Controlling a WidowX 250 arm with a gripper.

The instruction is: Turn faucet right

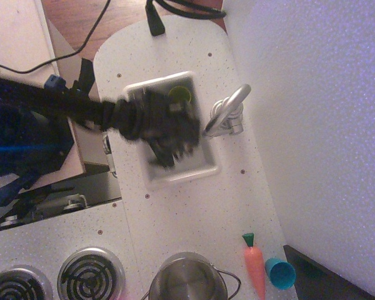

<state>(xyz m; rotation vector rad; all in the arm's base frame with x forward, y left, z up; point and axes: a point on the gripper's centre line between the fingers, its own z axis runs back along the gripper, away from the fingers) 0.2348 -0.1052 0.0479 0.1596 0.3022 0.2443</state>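
Note:
The silver faucet (229,112) stands at the right edge of the small sink (203,169). Its curved spout points down and to the left, toward the basin's right edge, and its short lever points left toward the sink. My black gripper (175,149) hangs blurred over the basin, just left of the faucet and apart from it. I cannot tell how its jaws stand. It holds nothing that I can see.
A green object (178,95) lies in the sink's far corner. A steel pot (187,280) sits at the bottom, with an orange carrot (255,265) and a blue cup (280,273) to its right. Stove burners (90,274) are at bottom left. A wall (325,125) runs along the right.

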